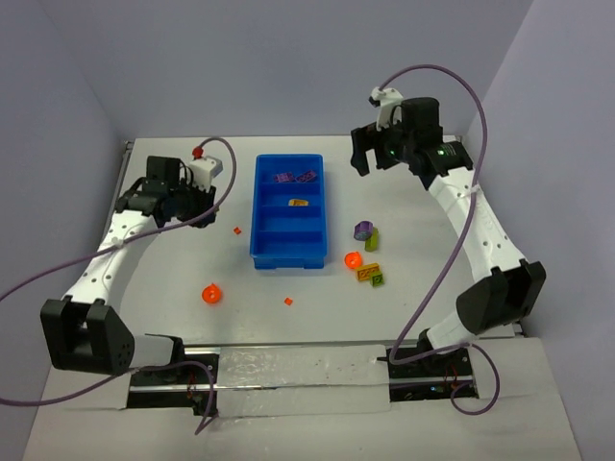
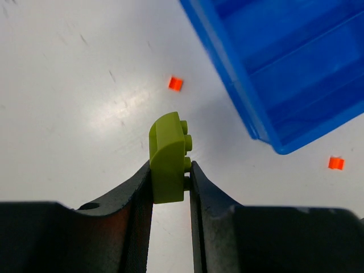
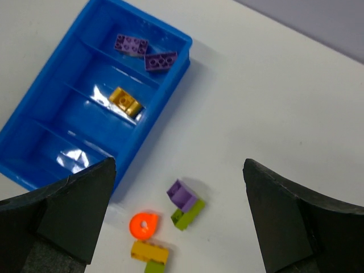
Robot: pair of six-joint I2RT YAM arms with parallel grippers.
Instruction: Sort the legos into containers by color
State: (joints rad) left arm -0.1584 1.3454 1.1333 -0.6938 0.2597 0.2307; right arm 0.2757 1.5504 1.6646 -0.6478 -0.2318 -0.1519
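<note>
Left gripper (image 2: 170,168): pinching a lime green lego (image 2: 166,142) between its fingers, off the table (image 1: 144,288), at 9 o'clock from the blue tray (image 1: 288,258).
Right gripper (image 3: 177,168): fingers spread wide with nothing between them, raised at 2 o'clock from the tray.
12 o'clock compartment: two purple legos (image 1: 293,178), side by side.
Second compartment: one yellow lego (image 1: 299,203).
Cluster at 4 o'clock of the tray: a purple piece (image 1: 362,230) touching a lime piece (image 1: 372,240); near them a round orange piece (image 1: 352,259) and a yellow piece (image 1: 366,272).
7 o'clock of the tray: a second round orange piece (image 1: 210,294), alone.
Tiny orange bits: one at 9 o'clock (image 1: 237,230), one at 6 o'clock (image 1: 288,301).
</note>
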